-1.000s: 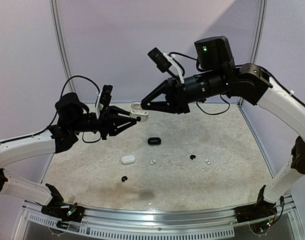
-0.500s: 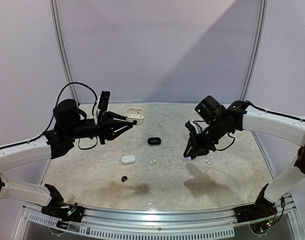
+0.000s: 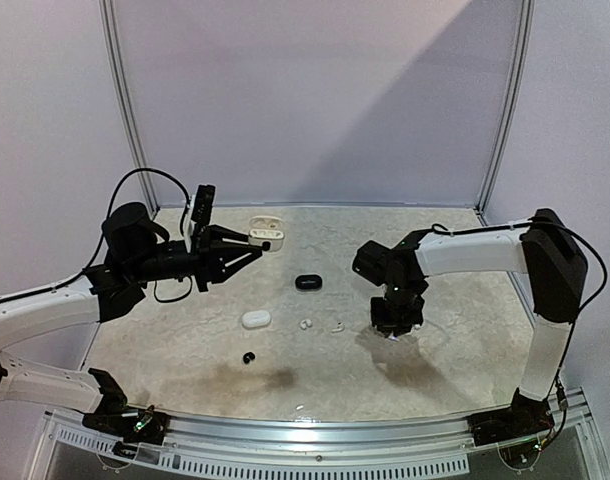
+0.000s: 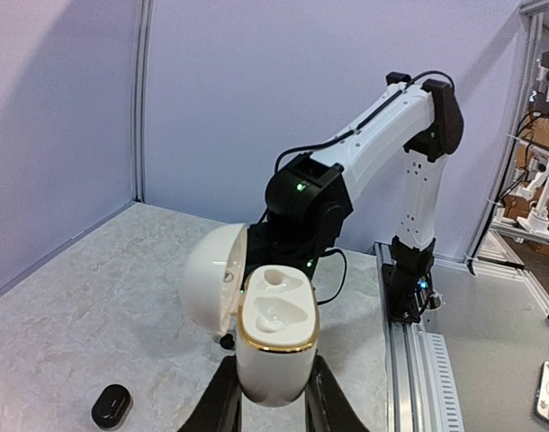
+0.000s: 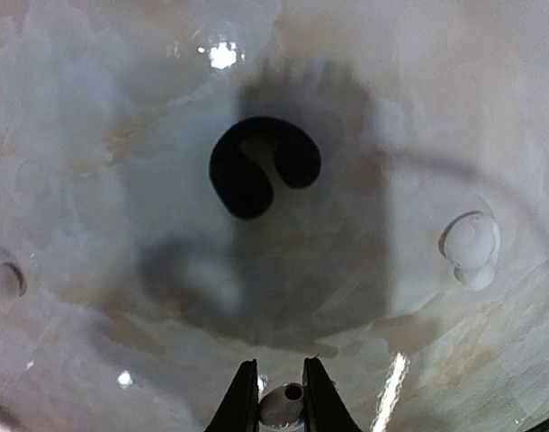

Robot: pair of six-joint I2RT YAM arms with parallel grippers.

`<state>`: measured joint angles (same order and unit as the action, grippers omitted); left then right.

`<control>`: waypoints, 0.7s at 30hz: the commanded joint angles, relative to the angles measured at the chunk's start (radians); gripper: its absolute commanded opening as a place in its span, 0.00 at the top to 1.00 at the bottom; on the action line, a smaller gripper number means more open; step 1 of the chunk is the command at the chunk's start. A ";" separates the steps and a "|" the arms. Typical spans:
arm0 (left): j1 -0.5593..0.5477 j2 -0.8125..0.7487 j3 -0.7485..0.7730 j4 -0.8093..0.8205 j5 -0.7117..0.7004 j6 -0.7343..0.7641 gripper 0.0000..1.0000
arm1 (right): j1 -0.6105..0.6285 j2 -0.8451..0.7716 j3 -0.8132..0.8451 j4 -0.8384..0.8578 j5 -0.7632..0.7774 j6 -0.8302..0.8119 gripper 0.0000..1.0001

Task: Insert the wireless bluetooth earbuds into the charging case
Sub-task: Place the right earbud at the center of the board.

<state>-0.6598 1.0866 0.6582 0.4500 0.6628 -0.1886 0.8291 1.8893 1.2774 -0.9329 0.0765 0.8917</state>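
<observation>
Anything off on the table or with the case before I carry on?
Nothing looks damaged or spilled. The left end effector holds the open white case, both wells empty. A black earbud and a white earbud lie loose on the table below the right end effector, apart from each other.

black earbud (image 5: 243, 184) and white earbud (image 5: 471, 245) sit apart; gap between seems passable.

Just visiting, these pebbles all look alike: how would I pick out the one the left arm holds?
Follow the left arm to its gripper, above the table's far side. It clamps a white case, the only one with an open lid and gold rim.
</observation>
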 commanded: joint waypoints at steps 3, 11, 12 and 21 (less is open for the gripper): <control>0.009 -0.019 -0.019 0.011 -0.013 0.027 1.00 | 0.030 0.086 0.034 -0.017 0.103 0.048 0.91; 0.011 -0.013 -0.016 0.016 -0.011 0.042 1.00 | 0.036 0.135 0.061 -0.022 0.105 0.027 0.67; 0.012 -0.012 -0.016 0.016 -0.011 0.043 1.00 | 0.037 0.135 0.064 -0.022 0.105 0.021 0.62; 0.014 -0.011 -0.019 0.016 -0.006 0.047 1.00 | 0.059 0.091 0.167 -0.075 0.166 -0.199 0.36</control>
<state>-0.6579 1.0847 0.6548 0.4507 0.6609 -0.1570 0.8654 1.9862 1.3804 -0.9737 0.1883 0.8295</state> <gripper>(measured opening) 0.216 0.595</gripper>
